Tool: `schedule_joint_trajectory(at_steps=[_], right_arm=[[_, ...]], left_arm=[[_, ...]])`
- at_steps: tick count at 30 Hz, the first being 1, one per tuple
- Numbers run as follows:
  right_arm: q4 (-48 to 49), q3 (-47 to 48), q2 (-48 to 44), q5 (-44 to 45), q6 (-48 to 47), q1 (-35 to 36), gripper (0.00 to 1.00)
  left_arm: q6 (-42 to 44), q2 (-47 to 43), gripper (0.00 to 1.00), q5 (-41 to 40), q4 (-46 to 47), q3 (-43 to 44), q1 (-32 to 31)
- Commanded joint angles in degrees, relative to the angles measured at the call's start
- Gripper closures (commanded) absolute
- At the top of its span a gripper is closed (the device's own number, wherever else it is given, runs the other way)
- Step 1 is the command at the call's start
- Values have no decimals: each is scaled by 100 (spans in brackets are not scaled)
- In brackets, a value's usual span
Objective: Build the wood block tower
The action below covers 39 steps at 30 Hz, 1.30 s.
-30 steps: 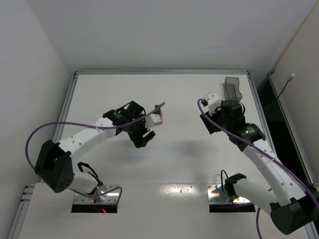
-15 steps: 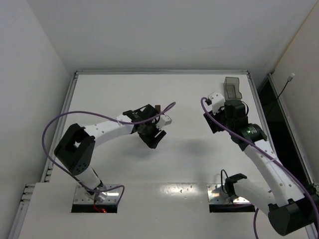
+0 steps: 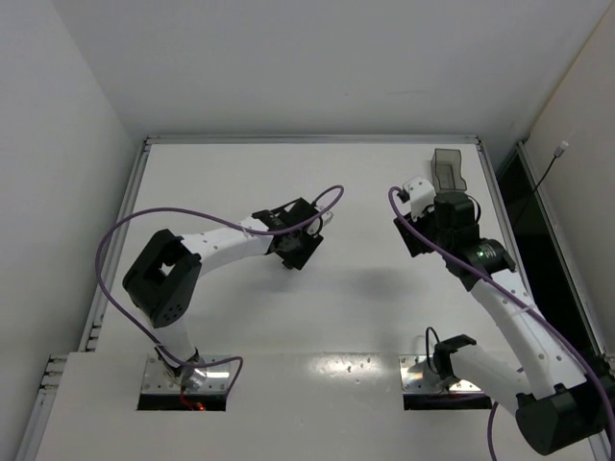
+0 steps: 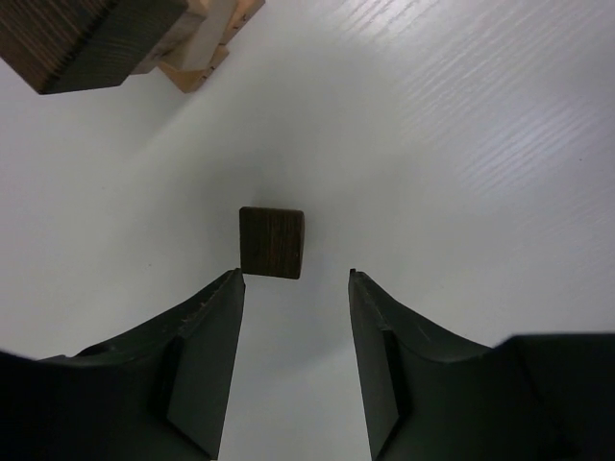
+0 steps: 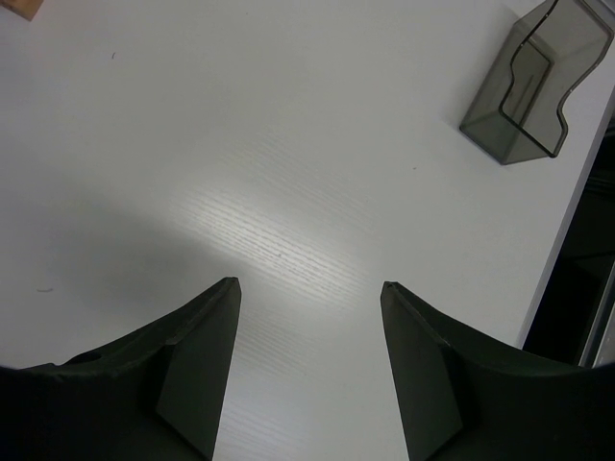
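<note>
White table (image 3: pixel 221 182) enclosed by plain white walls, seen from above and from both wrists. The left gripper (image 4: pixel 295 277) hangs over the middle of the table with its jaws parted and nothing between them. A loose dark brown block (image 4: pixel 272 243) lies flat on the surface just beyond the fingertips, in line with the gap and untouched. The wood block tower (image 4: pixel 106 38) stands near it, to the upper left in the left wrist view: light tan blocks capped by a dark brown piece. The right gripper (image 5: pixel 309 283), likewise released and empty, hovers near a translucent grey container (image 5: pixel 524 86) at the far right edge.
</note>
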Motion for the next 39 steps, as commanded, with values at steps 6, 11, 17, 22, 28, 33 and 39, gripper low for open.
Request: schedule_joint_trajectory(at_steps=[6, 11, 17, 22, 28, 33, 39], right_arm=[[156, 29, -40, -74, 41, -41, 43], [156, 29, -40, -75, 41, -41, 43], [156, 29, 12, -75, 41, -41, 43], [208, 29, 65, -128, 94, -41, 43], [208, 29, 65, -128, 94, -41, 43], [208, 29, 117, -128, 94, -41, 43], [261, 29, 118, -128, 147, -41, 43]], left_arm=[[-8, 21, 56, -172, 330, -55, 38], [54, 21, 56, 136, 392, -187, 90], [54, 74, 53, 66, 445, -240, 196], [54, 179, 47, 13, 497, -345, 328], [54, 232, 47, 84, 612, -398, 389], [54, 285, 47, 189, 664, -398, 442], [54, 390, 49, 364, 717, -398, 495]])
